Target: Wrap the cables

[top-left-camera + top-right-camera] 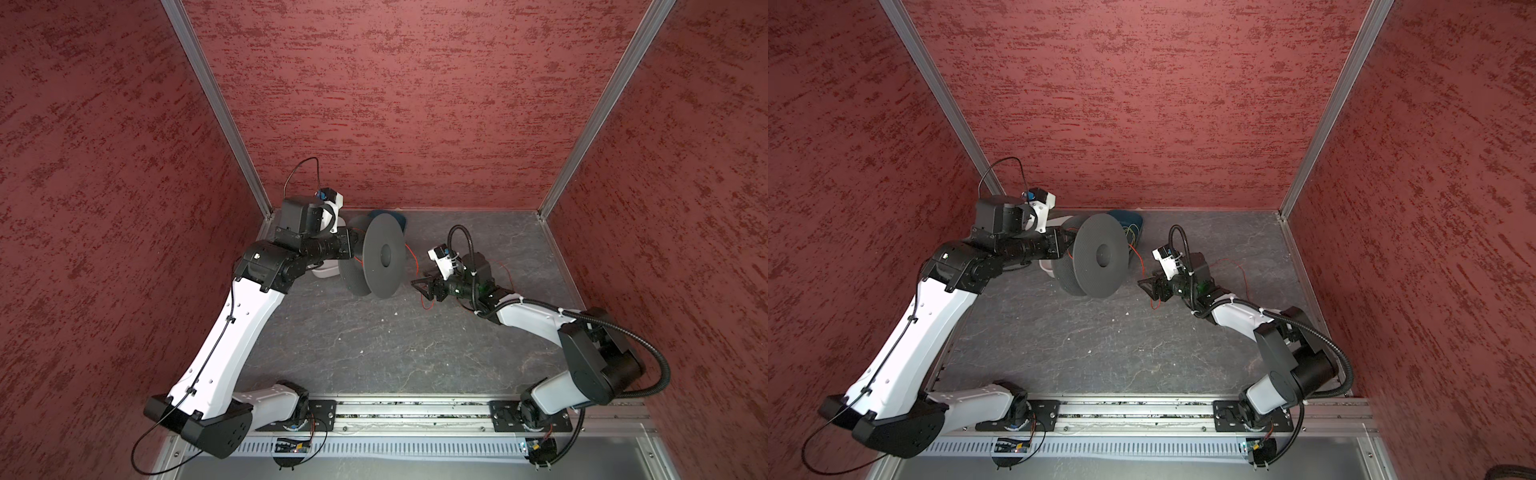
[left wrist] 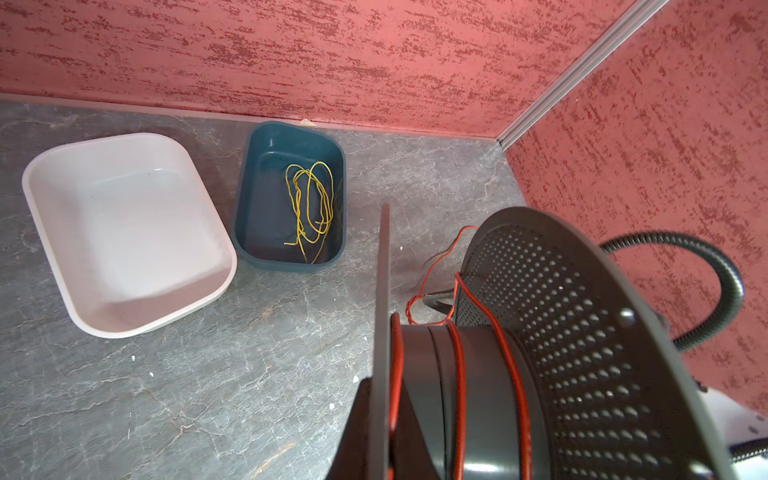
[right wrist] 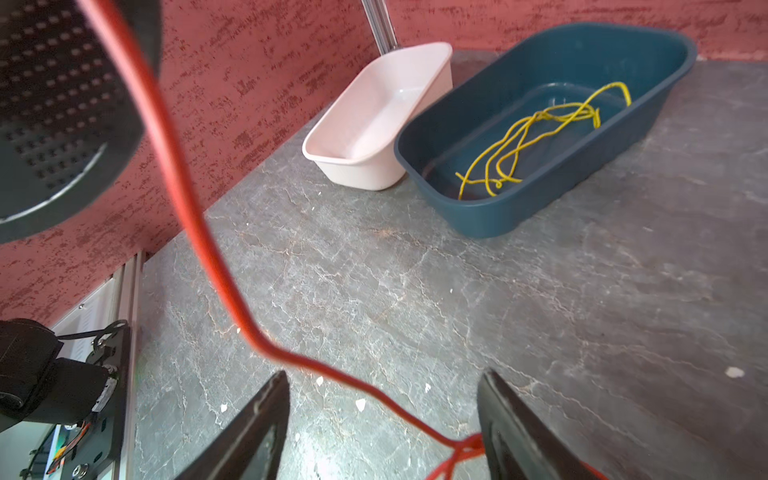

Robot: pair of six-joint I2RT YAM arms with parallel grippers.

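Rising from black mounts on the aluminium rail (image 1: 411, 415) at the near edge of the bench (image 1: 374, 345), both white-and-black arms bend inward over its grey, marble-veined surface. The left arm folds at a sharp elbow, runs long and steep towards the far left corner, and turns its wrist to the right. The right arm lies low, elbow out to the right, forearm pointing left.

The right tool (image 3: 384, 374) stands partly open, its two black wedge-shaped fingers (image 3: 257, 419) well apart and gripping nothing. The cable (image 3: 187, 199), a very thin, limp red wire, hangs from the spool, passes loosely between those fingers and bunches against one of them. In both top views more of it lies on the bench behind the right wrist.

Further on, the left tool (image 1: 1065, 245) is mostly hidden behind the black plastic spool (image 1: 384, 257), which hangs on edge clear of the bench. The tool is closed on it, gripping one thin flange. The spool has two round flanges dotted with small holes and a smooth hub carrying a few loose red turns.

Beyond it, by the far wall, a glossy pale pink rectangular plastic tray (image 2: 124, 232) sits just beside a dark teal plastic tub (image 2: 249, 187) holding a loose tangle of thin yellow wires (image 2: 309, 203). Rough, red-mottled panels (image 1: 415, 104) framed by aluminium corner posts close the cell.
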